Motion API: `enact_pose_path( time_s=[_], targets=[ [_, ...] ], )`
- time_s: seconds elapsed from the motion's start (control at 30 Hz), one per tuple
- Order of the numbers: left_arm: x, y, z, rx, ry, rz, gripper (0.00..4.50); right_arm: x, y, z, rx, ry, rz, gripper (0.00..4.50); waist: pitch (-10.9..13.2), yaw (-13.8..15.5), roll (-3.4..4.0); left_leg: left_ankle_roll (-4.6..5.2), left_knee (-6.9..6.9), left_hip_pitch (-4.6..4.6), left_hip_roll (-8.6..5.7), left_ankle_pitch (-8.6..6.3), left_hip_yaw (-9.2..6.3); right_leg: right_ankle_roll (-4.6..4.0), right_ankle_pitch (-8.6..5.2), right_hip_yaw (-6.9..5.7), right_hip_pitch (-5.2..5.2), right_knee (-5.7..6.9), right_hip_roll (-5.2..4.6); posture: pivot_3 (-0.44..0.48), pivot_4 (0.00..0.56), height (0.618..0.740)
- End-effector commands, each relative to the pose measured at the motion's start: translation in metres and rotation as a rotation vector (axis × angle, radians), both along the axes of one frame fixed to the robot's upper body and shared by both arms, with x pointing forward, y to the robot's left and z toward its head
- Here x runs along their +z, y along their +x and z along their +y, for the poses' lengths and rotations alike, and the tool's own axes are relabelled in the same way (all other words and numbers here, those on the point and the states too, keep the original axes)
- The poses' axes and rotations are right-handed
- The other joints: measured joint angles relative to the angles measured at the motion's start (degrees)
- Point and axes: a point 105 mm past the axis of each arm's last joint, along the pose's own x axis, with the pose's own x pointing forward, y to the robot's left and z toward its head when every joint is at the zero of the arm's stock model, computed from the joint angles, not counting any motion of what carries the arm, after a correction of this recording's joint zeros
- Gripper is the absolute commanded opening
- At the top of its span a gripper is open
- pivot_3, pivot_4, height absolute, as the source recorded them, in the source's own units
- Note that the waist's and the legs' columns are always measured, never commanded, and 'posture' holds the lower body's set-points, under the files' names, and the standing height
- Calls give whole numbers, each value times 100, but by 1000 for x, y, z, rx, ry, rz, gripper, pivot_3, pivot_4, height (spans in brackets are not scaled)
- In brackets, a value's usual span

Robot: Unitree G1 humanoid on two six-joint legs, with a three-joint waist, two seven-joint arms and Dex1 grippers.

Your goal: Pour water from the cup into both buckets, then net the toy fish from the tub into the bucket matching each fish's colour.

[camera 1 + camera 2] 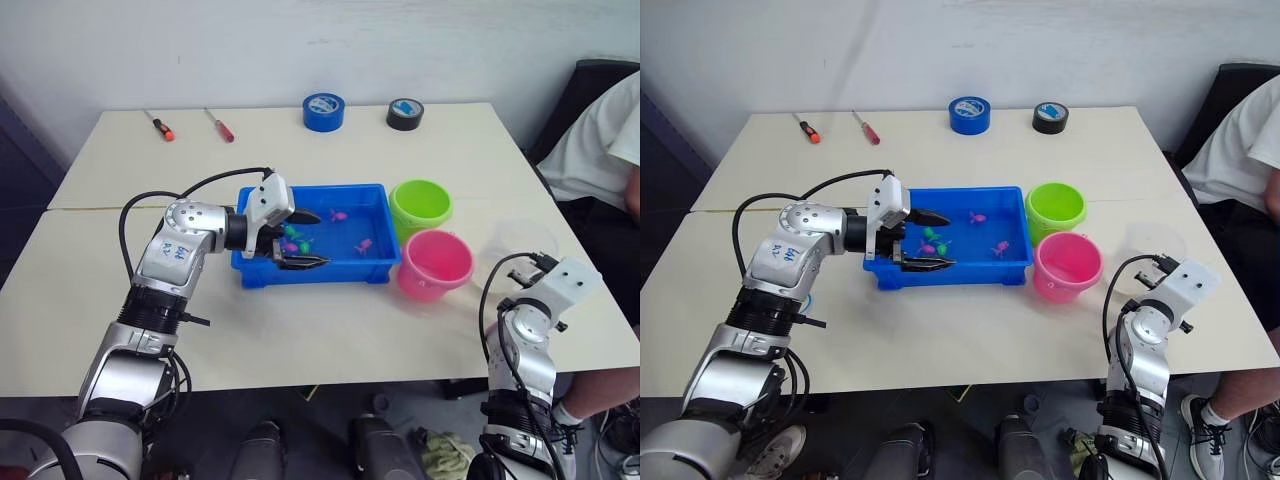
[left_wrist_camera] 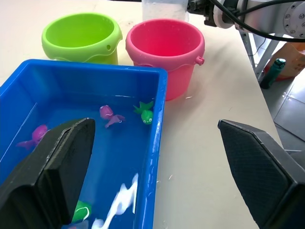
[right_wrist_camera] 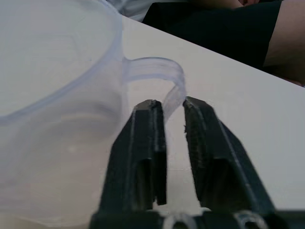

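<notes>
left gripper (image 1: 302, 238): wide open, nothing held; hangs over the left end of the tub, one finger above the water, the other out past the near rim.
right gripper (image 3: 174, 107): fingers pinched nearly together on the cup's handle, thin gap between them taken up by the handle's edge.
cup (image 1: 1152, 243): clear, upright on the table at the right edge, just right of the pink bucket; bottom looks pale and cloudy, water level not readable.
tub (image 1: 370, 271): blue tray, mid-table, water inside, white glare on the water near the left gripper's finger in the left wrist view.
toy fish: pink ones (image 1: 363, 245) and (image 1: 339, 214) toward the right half, green ones (image 1: 292, 231) by the left gripper and near the right near corner; all in the tub.
green bucket (image 1: 420, 204): upright, touching or just beside the tub's right end, far side.
pink bucket (image 1: 435, 264): upright, just in front of the green one, close to the tub's right near corner.
bucket contents: cannot tell if any water.
back of table: two red-handled screwdrivers (image 1: 158, 125), blue tape roll (image 1: 324, 111), black tape roll (image 1: 405, 113).
person (image 1: 600, 140): seated at the right, white shirt, beside the cup.
</notes>
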Motion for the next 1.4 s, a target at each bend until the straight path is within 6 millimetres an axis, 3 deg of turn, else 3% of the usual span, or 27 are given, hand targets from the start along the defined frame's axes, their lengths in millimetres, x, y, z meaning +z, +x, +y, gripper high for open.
enact_pose_path(
  time_s=[0.03, 0.83, 1.4],
  targets=[
    [11, -3, 1, -4, -27, -39, 4500, 13, -4, -6, -20, -27, -50, 42, 0, 1, 0, 0, 0, 0, 0, 0, 0, 0, 0, 0, 0, 0, 0, 0, 150, 734],
    [9, -3, 1, -5, -20, -34, 4500, 21, -4, -5, -19, -17, -81, 42, 0, 1, 0, 0, 0, 0, 0, 0, 0, 0, 0, 0, 0, 0, 0, 0, 150, 734],
    [18, 6, 1, 5, -71, -39, 4500, 90, -5, -11, 124, -126, -196, 42, 8, 2, 13, 1, 0, -1, -1, 0, 1, 0, 0, 0, -2, 0, 1, 0, 150, 734]
  ],
)
